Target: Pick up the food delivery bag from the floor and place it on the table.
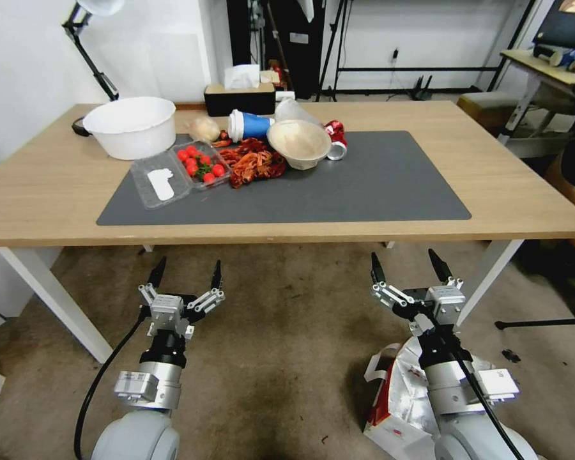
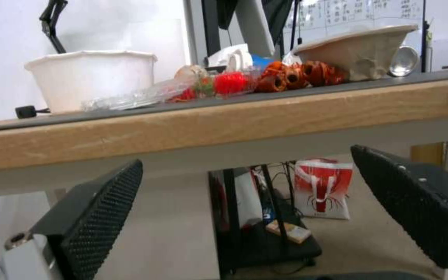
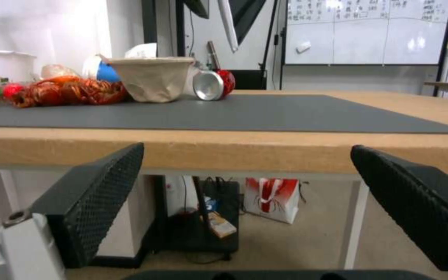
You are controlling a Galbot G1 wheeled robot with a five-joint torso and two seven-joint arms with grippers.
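Food delivery bag [image 1: 402,396] lying on floor [image 1: 281,358] beneath right gripper [image 1: 407,263]; both grippers' fingers spread, empty; left gripper [image 1: 186,270] idling before tabletop [image 1: 57,185].

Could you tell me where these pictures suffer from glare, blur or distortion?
Head view: wide-angle bend curves the table edge, and the lamp is blown out. Left wrist view: soft overall, with the white bowl washed out. Right wrist view: sharper, though the whiteboard glares.
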